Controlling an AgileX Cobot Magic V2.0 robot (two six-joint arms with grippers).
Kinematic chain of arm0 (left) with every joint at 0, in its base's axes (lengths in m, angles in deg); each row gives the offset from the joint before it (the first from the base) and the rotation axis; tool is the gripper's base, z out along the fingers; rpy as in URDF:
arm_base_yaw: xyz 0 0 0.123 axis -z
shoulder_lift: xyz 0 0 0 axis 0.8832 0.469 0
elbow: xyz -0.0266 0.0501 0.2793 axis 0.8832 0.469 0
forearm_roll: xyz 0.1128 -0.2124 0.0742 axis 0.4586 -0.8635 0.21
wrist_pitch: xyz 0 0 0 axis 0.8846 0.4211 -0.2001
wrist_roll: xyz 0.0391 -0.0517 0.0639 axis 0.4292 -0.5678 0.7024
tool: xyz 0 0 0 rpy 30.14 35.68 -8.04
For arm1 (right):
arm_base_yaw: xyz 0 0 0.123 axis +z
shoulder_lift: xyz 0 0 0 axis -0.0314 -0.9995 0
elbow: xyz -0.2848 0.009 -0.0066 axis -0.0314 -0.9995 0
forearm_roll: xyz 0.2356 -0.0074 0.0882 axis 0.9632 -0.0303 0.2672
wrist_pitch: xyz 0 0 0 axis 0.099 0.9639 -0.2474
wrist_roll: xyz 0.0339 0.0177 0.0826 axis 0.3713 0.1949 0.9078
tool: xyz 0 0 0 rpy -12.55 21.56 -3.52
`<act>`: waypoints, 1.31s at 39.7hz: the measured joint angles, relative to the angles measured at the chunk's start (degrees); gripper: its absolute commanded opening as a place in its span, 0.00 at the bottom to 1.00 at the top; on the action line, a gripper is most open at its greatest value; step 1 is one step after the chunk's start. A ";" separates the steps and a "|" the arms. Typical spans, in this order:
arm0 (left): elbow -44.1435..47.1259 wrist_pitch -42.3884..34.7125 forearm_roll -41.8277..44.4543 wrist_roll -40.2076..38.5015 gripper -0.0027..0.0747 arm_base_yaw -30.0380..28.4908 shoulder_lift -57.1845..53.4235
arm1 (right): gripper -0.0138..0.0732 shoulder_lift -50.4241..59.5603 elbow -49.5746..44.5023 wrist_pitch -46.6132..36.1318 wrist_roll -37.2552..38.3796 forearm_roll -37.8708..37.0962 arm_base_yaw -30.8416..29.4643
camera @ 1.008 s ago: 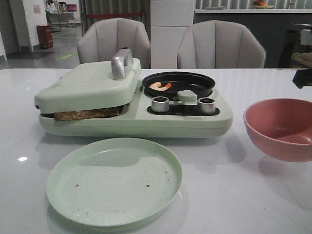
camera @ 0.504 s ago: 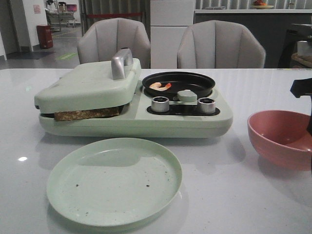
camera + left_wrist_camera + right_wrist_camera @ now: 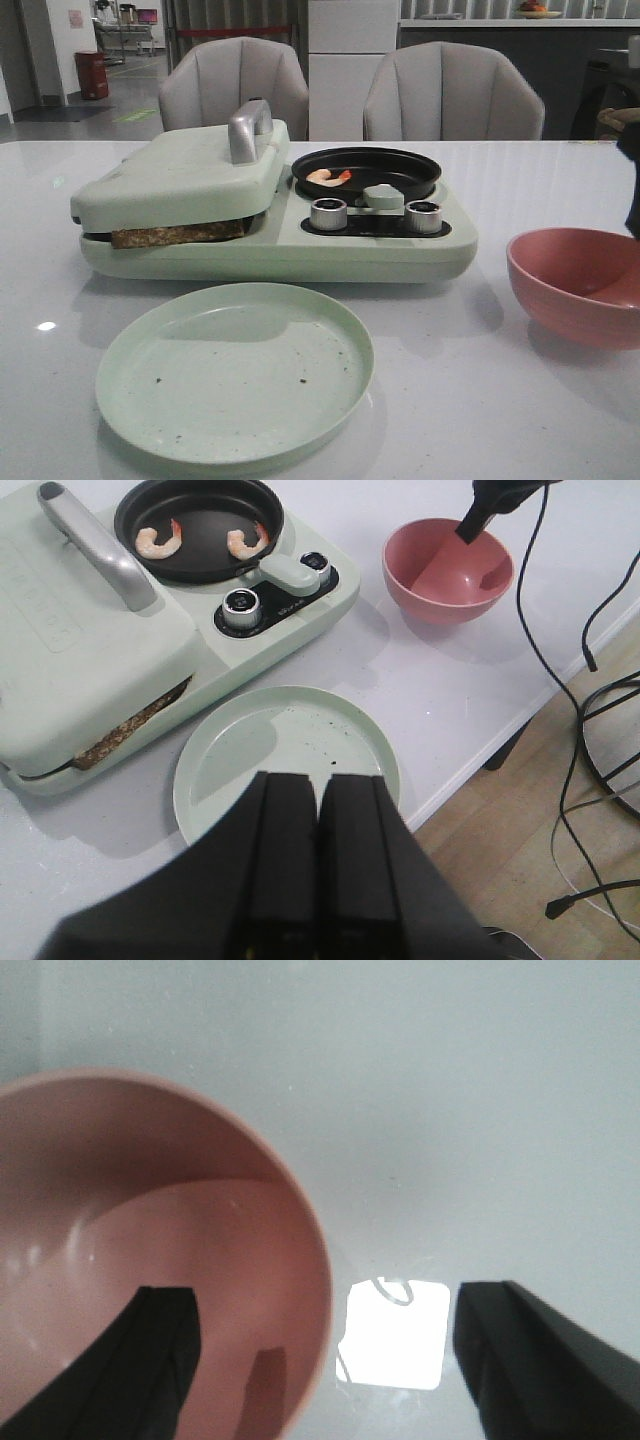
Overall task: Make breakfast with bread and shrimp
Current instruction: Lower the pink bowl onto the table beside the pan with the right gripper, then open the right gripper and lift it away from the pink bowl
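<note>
Right wrist view: right end effector [image 3: 325, 1350] is spread wide astride the rim of the pink bowl [image 3: 150, 1260], one finger inside, one outside over the counter [image 3: 450, 1090]; drawing away from the bowl just let go is judged the step in hand, best done with the wall centred between the fingers until clear. Left end effector [image 3: 318, 870] is nearly closed, empty, above the counter's near edge. Bread [image 3: 178, 235] is clamped in the pale green press [image 3: 180, 175], brown crust showing toward the left edge. Shrimp [image 3: 160, 541] and a second one [image 3: 248, 542] lie curled in the black round pan [image 3: 200, 525]. Green plate [image 3: 235, 370] is flat and crumb-flecked. Bowl looks smooth, glossy and possibly slippery.
</note>
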 measured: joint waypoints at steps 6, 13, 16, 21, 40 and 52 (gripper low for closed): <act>0.00 0.00 0.00 0.00 0.16 0.00 0.00 | 0.88 7.93 0.00 1.48 0.00 1.35 0.25; 0.00 0.00 0.00 0.00 0.16 0.00 0.00 | 0.88 18.99 0.00 4.00 0.00 1.60 4.34; 0.00 0.00 0.00 0.00 0.16 0.00 0.00 | 0.88 23.07 -0.10 5.53 0.00 1.60 6.87; 0.00 0.00 0.00 0.00 0.16 0.00 0.00 | 0.88 29.41 -0.23 9.27 0.00 1.83 11.34; 0.00 0.00 0.00 0.00 0.16 0.00 0.00 | 0.88 52.50 -10.43 18.36 0.00 1.21 14.84; 0.00 0.00 0.00 0.00 0.16 0.00 0.00 | 0.88 61.37 -19.91 18.37 0.00 1.21 14.84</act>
